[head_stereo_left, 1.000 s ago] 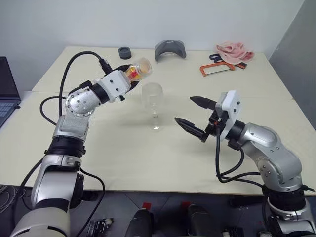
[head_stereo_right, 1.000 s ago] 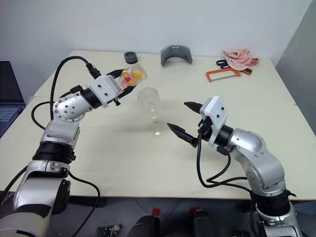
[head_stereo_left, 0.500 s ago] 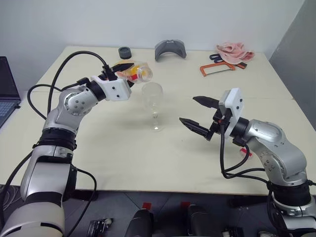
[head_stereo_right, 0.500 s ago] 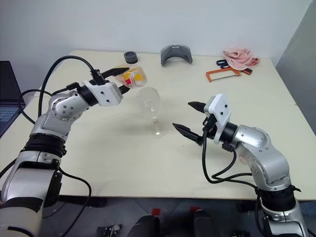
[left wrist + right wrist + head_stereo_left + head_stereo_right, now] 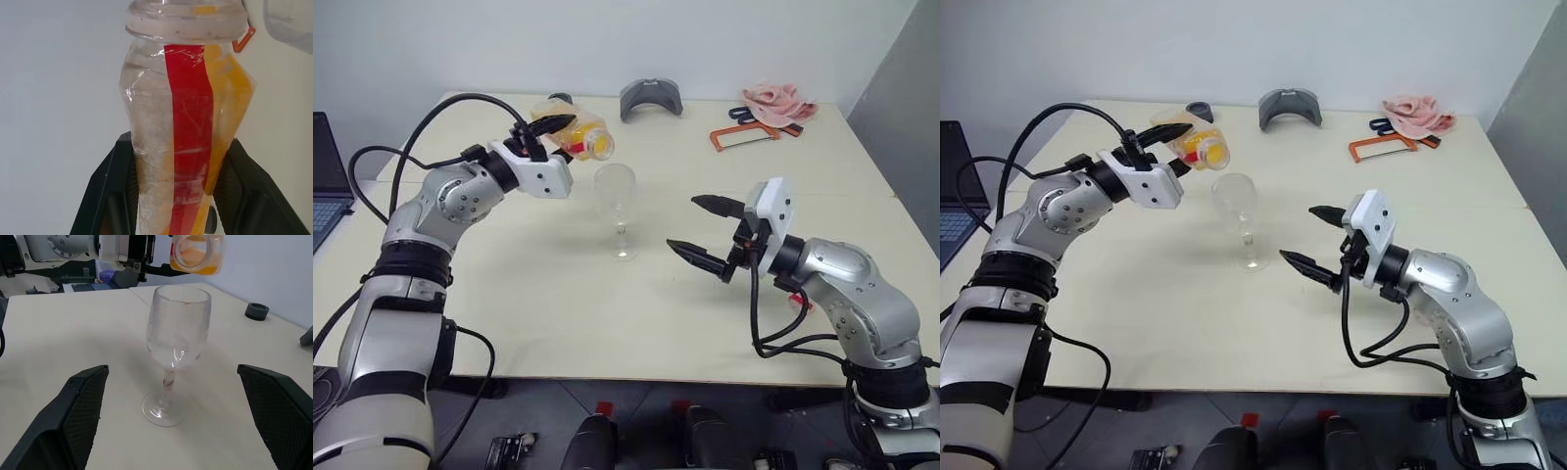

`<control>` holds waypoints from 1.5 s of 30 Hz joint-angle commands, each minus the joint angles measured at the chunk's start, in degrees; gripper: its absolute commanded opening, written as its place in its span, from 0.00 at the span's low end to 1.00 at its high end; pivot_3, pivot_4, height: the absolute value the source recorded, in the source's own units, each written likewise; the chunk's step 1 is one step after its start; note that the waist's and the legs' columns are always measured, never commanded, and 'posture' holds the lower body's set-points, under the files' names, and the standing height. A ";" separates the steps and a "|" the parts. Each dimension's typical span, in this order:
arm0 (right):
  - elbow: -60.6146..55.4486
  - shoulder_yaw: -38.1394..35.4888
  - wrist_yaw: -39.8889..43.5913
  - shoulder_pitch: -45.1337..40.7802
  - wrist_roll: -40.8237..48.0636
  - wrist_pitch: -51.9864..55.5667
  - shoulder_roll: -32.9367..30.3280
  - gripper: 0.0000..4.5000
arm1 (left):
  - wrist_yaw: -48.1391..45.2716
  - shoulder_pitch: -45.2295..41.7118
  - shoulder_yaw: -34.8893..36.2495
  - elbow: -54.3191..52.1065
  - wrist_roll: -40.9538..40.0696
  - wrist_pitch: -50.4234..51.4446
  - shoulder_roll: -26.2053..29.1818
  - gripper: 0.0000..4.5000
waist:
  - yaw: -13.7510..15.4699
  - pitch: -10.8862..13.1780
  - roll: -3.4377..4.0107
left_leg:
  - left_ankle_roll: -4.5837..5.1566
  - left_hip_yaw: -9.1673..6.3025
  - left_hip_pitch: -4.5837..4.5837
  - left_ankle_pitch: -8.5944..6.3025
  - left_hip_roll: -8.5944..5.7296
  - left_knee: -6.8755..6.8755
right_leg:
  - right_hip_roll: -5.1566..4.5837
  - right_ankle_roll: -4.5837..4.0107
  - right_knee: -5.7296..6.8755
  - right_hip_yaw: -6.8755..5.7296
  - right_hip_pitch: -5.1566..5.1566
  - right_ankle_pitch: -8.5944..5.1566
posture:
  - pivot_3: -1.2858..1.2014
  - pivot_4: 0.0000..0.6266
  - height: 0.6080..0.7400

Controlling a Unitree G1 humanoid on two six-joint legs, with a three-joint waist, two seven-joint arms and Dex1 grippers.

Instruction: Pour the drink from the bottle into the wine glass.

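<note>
L gripper (image 5: 551, 130) jaws clamp bottle (image 5: 578, 137), tipped near wine glass (image 5: 616, 192) rim; R gripper (image 5: 703, 232) jaws wide, empty. Risk: mouth sits off-rim, so drink (image 5: 195, 254) may splash onto bench (image 5: 607, 313).

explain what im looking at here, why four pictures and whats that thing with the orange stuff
It is a two-armed robot at a cream table. Two pictures come from cameras on its head, looking down over both arms. The other two come from cameras on its wrists. The left gripper is shut on a small clear bottle of orange drink, tipped on its side with its open mouth near the rim of an empty wine glass. The right gripper hangs open beside the glass, holding nothing. At the far edge lie a grey part, an orange-framed saw and a pink cloth.
</note>
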 commanded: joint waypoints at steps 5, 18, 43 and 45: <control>-1.38 0.11 0.14 -1.04 0.94 -1.03 0.35 1.00 | 4.49 -3.06 -0.99 0.63 2.18 -1.89 1.52 0.37 | 0.00 0.00 0.00 | 0.00 0.01 0.00 0.00 0.00 0.00 | 0.00 0.00 0.00 0.01 0.00 0.00 | 0.52 0.24 1.00; 1.49 0.02 1.47 -3.20 0.88 -4.58 2.31 1.00 | 9.19 -5.49 -2.99 2.69 5.39 -2.34 2.52 0.37 | -0.02 0.00 0.00 | 0.00 0.05 0.01 0.00 -0.01 0.01 | 0.00 0.00 0.02 0.02 -0.02 0.00 | 0.52 0.24 1.00; 2.16 2.33 -0.52 -3.09 -0.62 -4.85 3.33 1.00 | 16.06 -10.18 -7.75 6.55 11.66 -2.66 3.38 0.37 | -0.02 0.00 0.00 | -0.02 0.08 -0.01 0.01 -0.02 0.01 | -0.01 0.00 0.05 0.04 -0.07 0.00 | 0.52 0.24 1.00; 2.07 2.44 -0.74 -3.04 -0.61 -4.85 3.37 1.00 | 16.55 -10.35 -8.06 6.57 11.99 -2.72 3.45 0.37 | -0.02 0.00 0.00 | -0.01 0.07 -0.01 0.01 -0.02 0.01 | -0.01 0.00 0.05 0.03 -0.06 0.00 | 0.52 0.24 1.00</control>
